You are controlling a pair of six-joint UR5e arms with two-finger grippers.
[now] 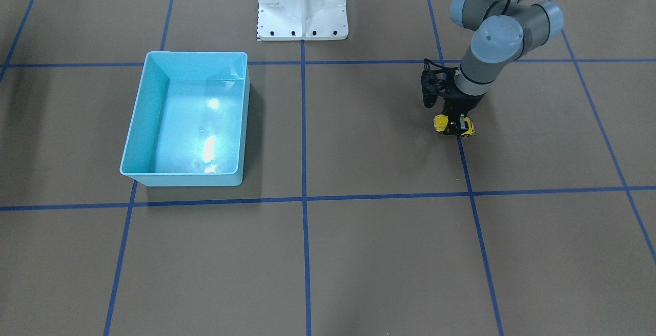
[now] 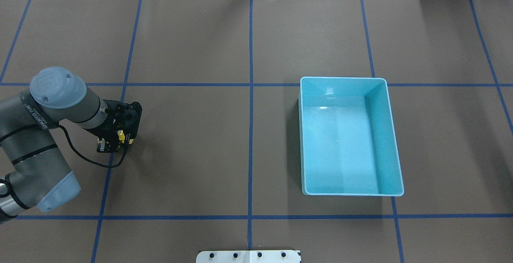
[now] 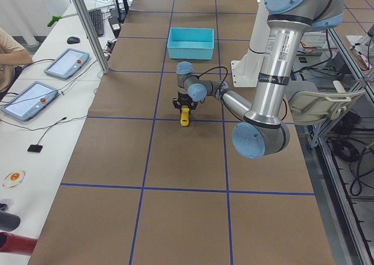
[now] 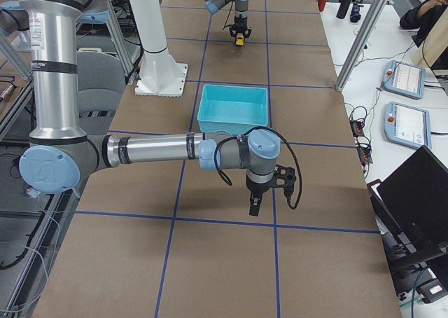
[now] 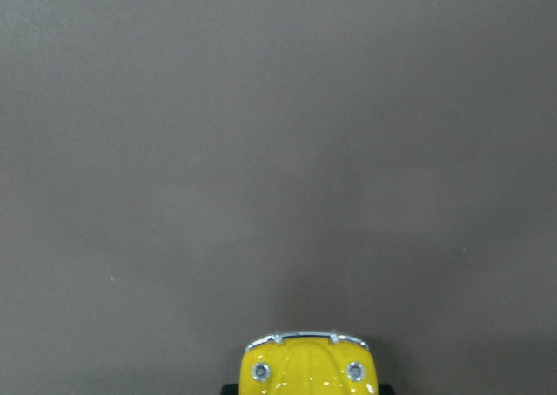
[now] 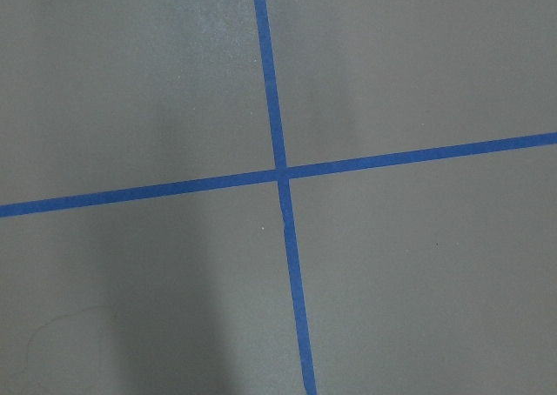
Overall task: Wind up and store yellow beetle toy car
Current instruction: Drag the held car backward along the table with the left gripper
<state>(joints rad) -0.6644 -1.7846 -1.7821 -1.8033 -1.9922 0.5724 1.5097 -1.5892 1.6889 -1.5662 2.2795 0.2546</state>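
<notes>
The yellow beetle toy car (image 1: 454, 125) rests on the brown table, on a blue tape line. My left gripper (image 1: 453, 122) points down over it, its black fingers closed on the car's sides. From overhead only a bit of the car (image 2: 120, 136) shows under the gripper (image 2: 116, 140). The left wrist view catches the car's nose (image 5: 306, 365) at the bottom edge. My right gripper (image 4: 254, 207) shows only in the exterior right view, low over bare table past the bin; I cannot tell whether it is open or shut.
A light-blue bin (image 1: 147, 116) with nothing in it stands across the table from the car, also seen from overhead (image 2: 304, 142). The white robot base (image 1: 302, 8) sits at the table's edge. Blue tape lines grid the surface (image 6: 280, 170).
</notes>
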